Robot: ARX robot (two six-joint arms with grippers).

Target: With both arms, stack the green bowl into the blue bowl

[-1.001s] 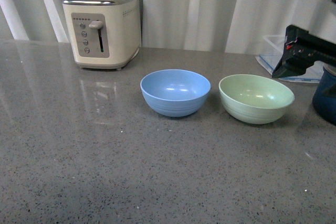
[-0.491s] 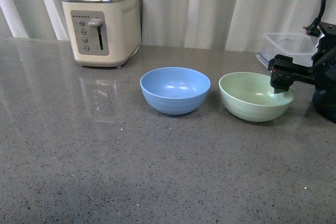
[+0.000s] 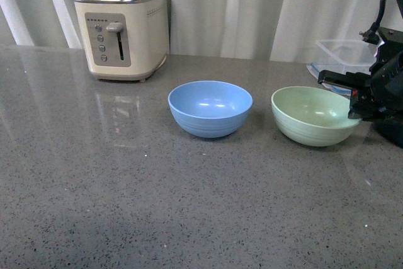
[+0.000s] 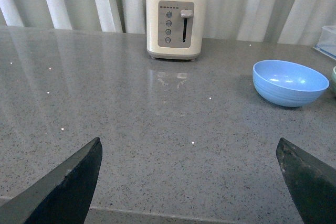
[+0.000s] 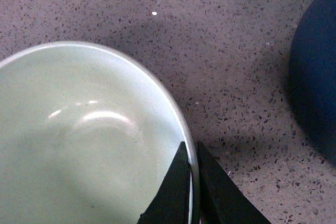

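Swinging loose on lift is risked: pale mint-green round matte bowl (image 3: 312, 118) is pinched by one rim edge in the right gripper (image 5: 190, 149), light sky-blue round matte bowl (image 3: 210, 108) beyond it.

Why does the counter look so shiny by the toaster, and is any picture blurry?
Front view: the glossy counter faintly mirrors the toaster; everything looks sharp. Left wrist view: the same reflection, plus tiny glints on the stone. Right wrist view: bright glare streaks inside the green bowl, and a dark shadow on the counter beside its rim.
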